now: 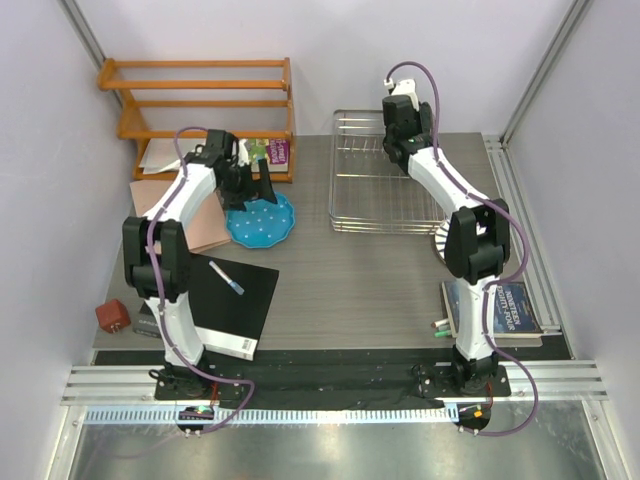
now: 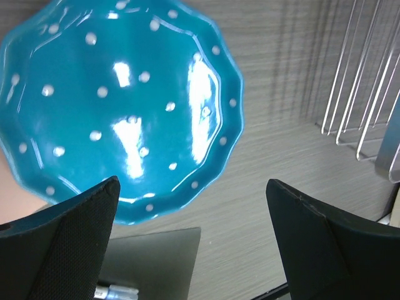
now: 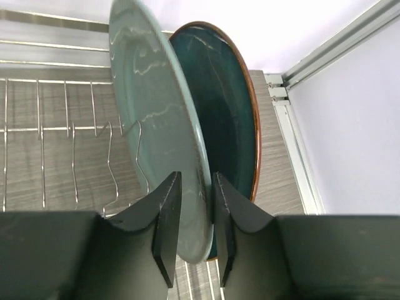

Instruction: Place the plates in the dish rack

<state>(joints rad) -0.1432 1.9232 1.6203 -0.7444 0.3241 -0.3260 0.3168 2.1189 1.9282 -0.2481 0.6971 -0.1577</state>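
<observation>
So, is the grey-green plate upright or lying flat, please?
Upright: the grey-green plate stands on edge, between the right gripper's fingers.

Top view high, looking down, both wrist views close, all three sharing dish rack (image 1: 370, 185)

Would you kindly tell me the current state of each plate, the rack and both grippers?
blue dotted plate: flat on the table, not gripped.
grey-green plate: upright on edge, its rim between the right gripper's fingers.
teal plate: upright on edge, beside the grey-green one.
striped plate: flat on the table, partly hidden by the right arm.
dish rack: most slots unfilled.
left gripper: open, above the blue dotted plate.
right gripper: opening around the grey-green plate.
</observation>
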